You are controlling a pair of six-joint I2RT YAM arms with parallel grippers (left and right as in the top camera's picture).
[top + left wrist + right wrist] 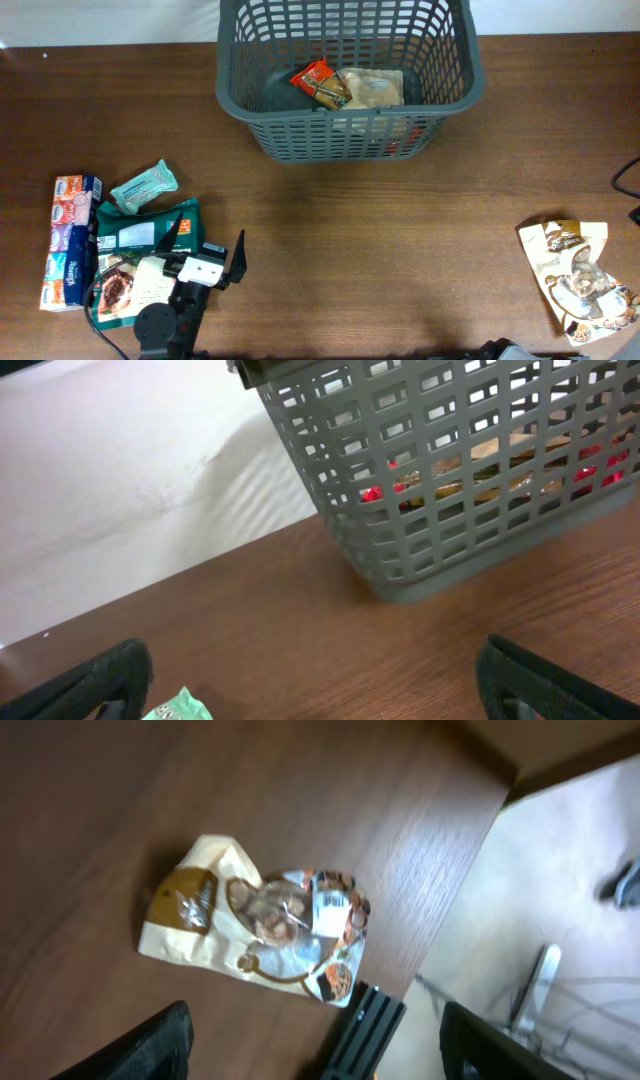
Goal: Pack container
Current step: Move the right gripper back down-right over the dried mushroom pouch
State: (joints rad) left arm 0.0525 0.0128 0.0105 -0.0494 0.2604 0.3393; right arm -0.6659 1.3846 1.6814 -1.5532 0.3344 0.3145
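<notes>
Overhead: the container (345,140) sits at top centre on the desk (400,230), with an orange packet (318,80) and a beige packet (372,88) inside. At lower left, the left jaws stand released by a green packet (140,228).

Left wrist: jaws wide apart, container at upper right.

Right wrist: the right jaws are spread and empty, with a cream snack bag (255,925) mid-frame.

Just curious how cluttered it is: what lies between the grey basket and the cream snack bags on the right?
Nothing: between basket and snack bags the overhead view shows only bare wooden table.
</notes>
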